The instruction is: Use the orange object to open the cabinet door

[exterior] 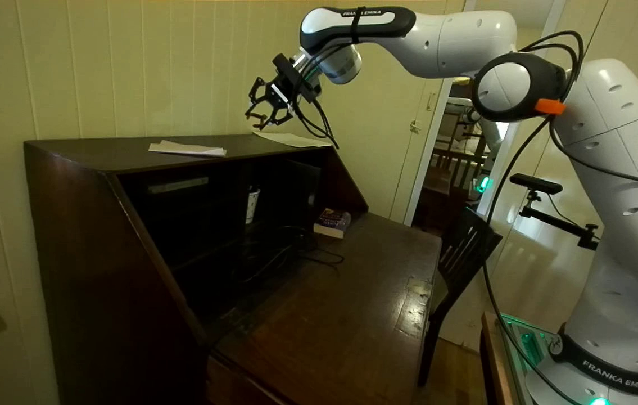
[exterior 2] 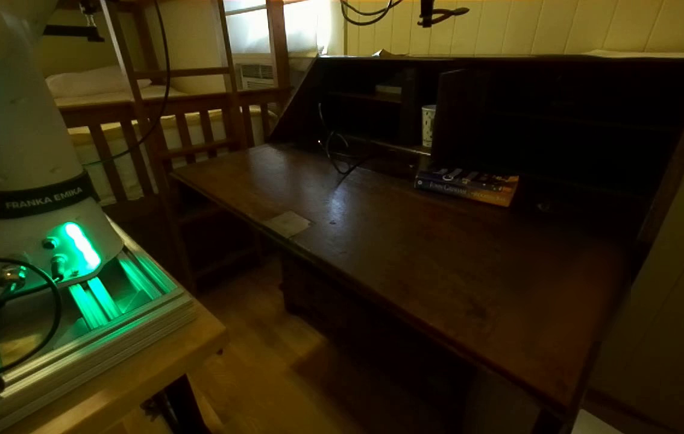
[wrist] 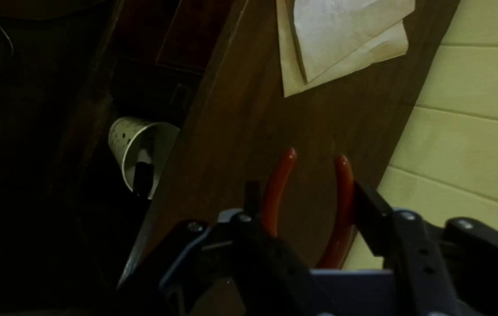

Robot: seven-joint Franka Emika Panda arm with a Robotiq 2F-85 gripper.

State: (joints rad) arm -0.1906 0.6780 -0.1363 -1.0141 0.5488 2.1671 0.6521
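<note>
Gripper (wrist: 308, 202) is grasping the orange object (wrist: 344, 206) above the table (exterior: 94, 152). Cabinet door (exterior 2: 459, 114) is apparently standing open, right of the cup (exterior 2: 429, 129). Opening is looking finished; perhaps only withdrawing is remaining.

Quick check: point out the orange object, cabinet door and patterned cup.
Orange object (wrist: 344, 206): wrist view, on one curved prong.
Cabinet door (exterior 2: 460, 116): in an exterior view, on its dark face.
Patterned cup (exterior 2: 429, 126): in an exterior view, on its outer wall.
</note>
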